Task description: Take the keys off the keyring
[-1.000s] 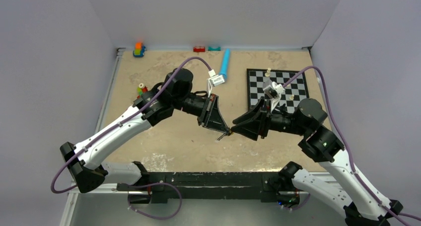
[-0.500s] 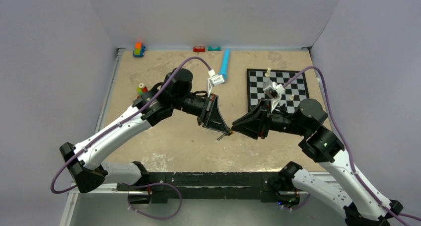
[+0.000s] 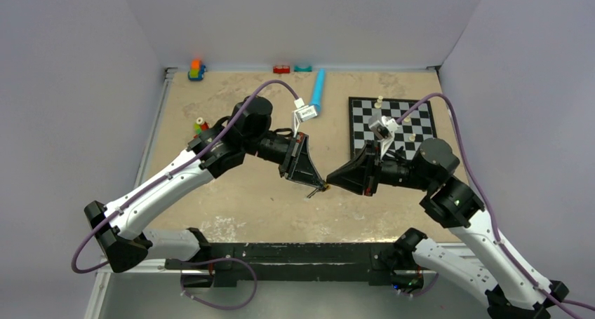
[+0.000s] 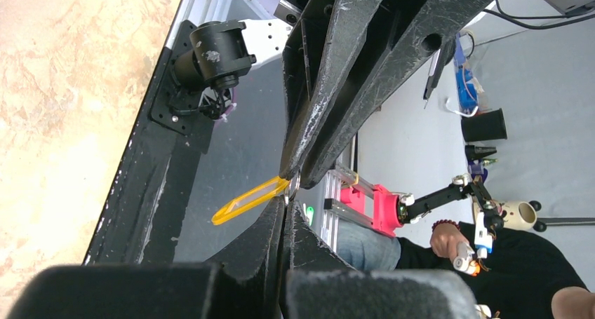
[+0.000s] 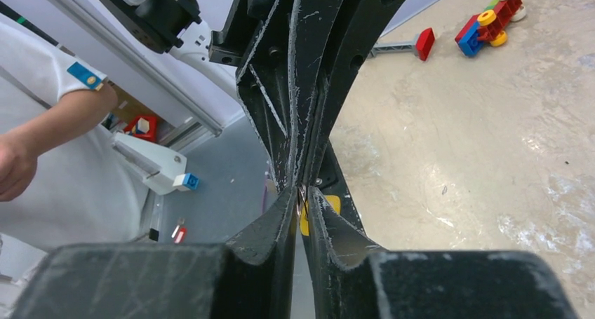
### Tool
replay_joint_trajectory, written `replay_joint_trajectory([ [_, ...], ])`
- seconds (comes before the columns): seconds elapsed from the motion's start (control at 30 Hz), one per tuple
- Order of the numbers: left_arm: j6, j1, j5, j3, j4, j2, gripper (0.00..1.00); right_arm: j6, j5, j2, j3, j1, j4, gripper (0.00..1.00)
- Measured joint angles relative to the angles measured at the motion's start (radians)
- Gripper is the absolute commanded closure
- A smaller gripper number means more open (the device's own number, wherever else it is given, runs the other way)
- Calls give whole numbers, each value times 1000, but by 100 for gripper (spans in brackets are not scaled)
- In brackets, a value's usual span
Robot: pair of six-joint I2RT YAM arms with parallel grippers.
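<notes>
- The table (image 3: 231, 193) is closed in by pale walls on the left, at the back and on the right. A black bar (image 3: 295, 252) runs along its near edge.
- The two sets of jaws are met tip to tip in the air, over a bare stretch in the middle of the table.
- A chessboard (image 3: 391, 126) with small white pieces is laid at the right rear, just behind the right arm (image 3: 449, 193).
- A blue tube (image 3: 318, 87) is seen near the back, and toy blocks (image 3: 196, 69) are set in the back left corner, well apart from the jaws.
- The left jaws are pressed together, and the keyring (image 4: 295, 185), a small silvery loop, is pinched at their tips.
- The right jaws are set narrow, with a slim gap between the tips at the keyring. Whether anything is gripped there cannot be told.
- A flat yellow tag (image 4: 275, 188), hollow in the middle, juts sideways from the keyring.
- The keys (image 3: 324, 186) are shown only as a thin silvery-grey sliver jutting toward the front left from the left tips, off the table. Their shapes are too small to be made out.
</notes>
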Motion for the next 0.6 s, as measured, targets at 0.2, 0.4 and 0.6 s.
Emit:
replay_joint_trajectory([
  [0.2, -5, 0, 5, 0, 2, 0, 99, 1, -12, 0, -3, 0, 0, 100],
  [0.4, -19, 0, 10, 1, 6, 0, 69, 3, -13, -3, -3, 0, 0, 100],
  [0.6, -24, 0, 8, 6, 6, -2, 49, 7, -13, -10, -3, 0, 0, 100],
])
